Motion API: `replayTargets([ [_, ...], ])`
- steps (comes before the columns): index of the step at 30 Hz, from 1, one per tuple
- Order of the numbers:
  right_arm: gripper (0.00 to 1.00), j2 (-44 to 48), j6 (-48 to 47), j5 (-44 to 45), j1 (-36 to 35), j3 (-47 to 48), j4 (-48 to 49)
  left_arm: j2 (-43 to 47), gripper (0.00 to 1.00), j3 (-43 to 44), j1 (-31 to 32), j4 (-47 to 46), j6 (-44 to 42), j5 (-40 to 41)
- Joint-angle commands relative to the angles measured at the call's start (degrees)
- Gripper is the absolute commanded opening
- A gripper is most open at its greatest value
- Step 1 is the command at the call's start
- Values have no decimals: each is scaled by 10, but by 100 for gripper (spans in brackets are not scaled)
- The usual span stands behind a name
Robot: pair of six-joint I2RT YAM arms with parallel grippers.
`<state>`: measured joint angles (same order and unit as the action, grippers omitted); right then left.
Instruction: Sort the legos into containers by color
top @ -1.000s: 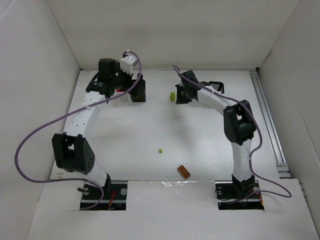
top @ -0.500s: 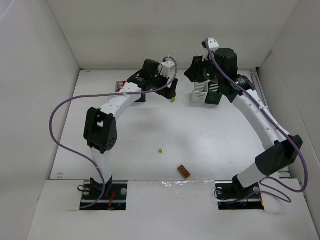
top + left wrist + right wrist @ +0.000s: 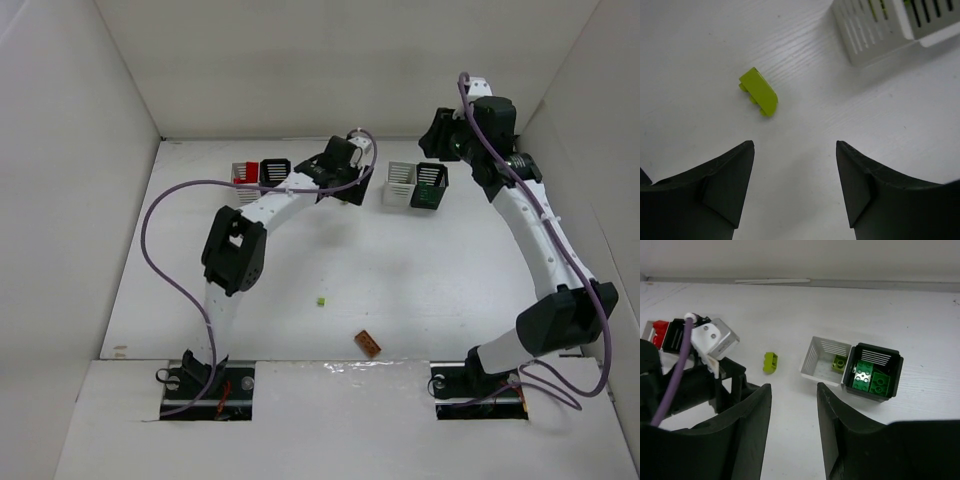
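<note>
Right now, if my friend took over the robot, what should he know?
Left gripper: open, empty, above a yellow-green lego on the table.
Right gripper: open, empty, raised.
Done: green legos in the black bin, one yellow-green in the white bin beside it, red legos in the far-left white bin.
Left: that lego, a tiny yellow-green one, an orange one.

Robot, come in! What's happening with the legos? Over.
Left pincer open, empty. Right pincer open, empty. Yellow-green brick loose on table, near white bin. Nothing in the way.
</note>
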<state>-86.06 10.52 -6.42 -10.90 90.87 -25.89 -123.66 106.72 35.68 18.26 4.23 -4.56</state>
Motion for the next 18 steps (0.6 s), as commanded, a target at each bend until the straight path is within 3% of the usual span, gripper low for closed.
replayTargets([
  [1,47,25,10,-16,16,6,21,-24,62,47,-6,5,26,58],
  [7,47,19,20,-42,23,12,15,-69,59,95,-6,5,43,93],
  [18,47,3,26,-73,40,6,15,-136,64,140,-6,5,48,112],
])
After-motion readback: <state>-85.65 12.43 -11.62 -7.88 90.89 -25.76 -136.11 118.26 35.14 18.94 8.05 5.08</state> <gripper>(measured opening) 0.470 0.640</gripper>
